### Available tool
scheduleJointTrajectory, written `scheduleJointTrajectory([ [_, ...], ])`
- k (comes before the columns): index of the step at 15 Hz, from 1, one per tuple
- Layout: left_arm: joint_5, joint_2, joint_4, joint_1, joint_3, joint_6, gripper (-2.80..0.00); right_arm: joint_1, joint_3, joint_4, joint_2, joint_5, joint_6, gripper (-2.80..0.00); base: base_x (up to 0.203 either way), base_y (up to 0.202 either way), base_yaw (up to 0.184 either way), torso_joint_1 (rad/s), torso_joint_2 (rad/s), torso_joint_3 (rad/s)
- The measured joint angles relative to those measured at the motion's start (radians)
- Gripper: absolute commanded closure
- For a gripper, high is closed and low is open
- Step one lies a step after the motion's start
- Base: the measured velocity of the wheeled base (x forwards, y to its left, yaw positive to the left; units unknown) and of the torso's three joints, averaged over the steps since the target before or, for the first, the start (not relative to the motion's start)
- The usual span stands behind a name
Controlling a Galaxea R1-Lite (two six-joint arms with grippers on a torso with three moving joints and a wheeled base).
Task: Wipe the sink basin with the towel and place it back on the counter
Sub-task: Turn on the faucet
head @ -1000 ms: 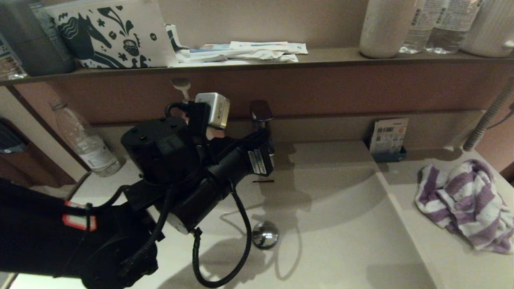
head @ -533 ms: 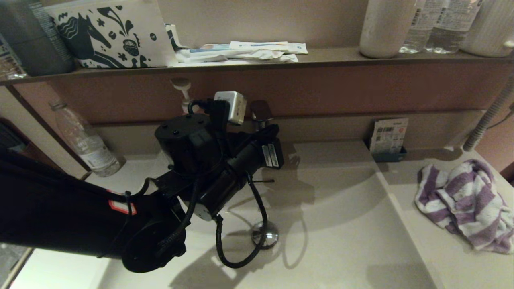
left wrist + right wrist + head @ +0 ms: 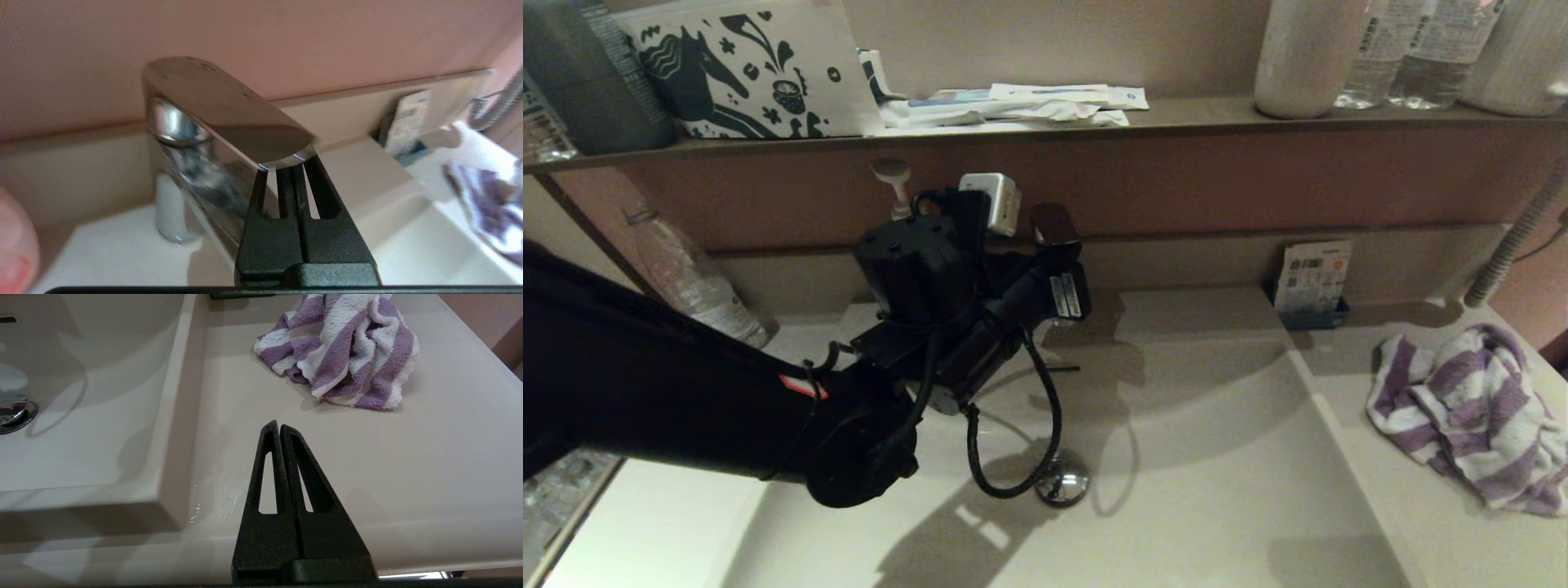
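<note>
The purple-and-white striped towel (image 3: 1470, 416) (image 3: 343, 355) lies crumpled on the counter (image 3: 1421, 523) (image 3: 408, 457), right of the sink basin (image 3: 1217, 425). The basin's chrome drain stopper (image 3: 1062, 483) (image 3: 12, 412) shows below my left arm (image 3: 915, 327), which reaches across the basin to the chrome faucet lever (image 3: 1054, 222) (image 3: 229, 110). My left gripper (image 3: 292, 169) is shut and empty, its tips right under the lever's front end. My right gripper (image 3: 279, 426) is shut and empty above the counter's front part, well short of the towel; it is outside the head view.
A dark shelf (image 3: 1192, 118) above holds a printed box, packets and bottles. A plastic bottle (image 3: 690, 282) and a soap pump (image 3: 894, 184) stand at the back left. A small card holder (image 3: 1313, 282) and a hose (image 3: 1515, 241) are at the back right.
My left arm has moved away from me, toward the back wall, bringing its gripper to the faucet lever. The towel has not moved.
</note>
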State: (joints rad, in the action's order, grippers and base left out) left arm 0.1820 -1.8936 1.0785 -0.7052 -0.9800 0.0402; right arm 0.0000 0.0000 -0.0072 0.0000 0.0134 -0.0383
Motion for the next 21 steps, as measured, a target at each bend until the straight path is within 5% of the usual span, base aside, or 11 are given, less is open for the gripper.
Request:
scheduleJointTrajectory([
  [12, -0.001, 0.028, -0.046, 0.027, -0.074, -0.004, 0.00, 0.000, 0.000, 0.000, 0.000, 0.000, 0.000, 0.00, 0.000, 0.000, 0.000, 0.000, 0.00, 0.000],
  [21, -0.001, 0.071, 0.004, 0.028, 0.054, -0.002, 0.00, 0.000, 0.000, 0.000, 0.000, 0.000, 0.000, 0.00, 0.000, 0.000, 0.000, 0.000, 0.00, 0.000],
])
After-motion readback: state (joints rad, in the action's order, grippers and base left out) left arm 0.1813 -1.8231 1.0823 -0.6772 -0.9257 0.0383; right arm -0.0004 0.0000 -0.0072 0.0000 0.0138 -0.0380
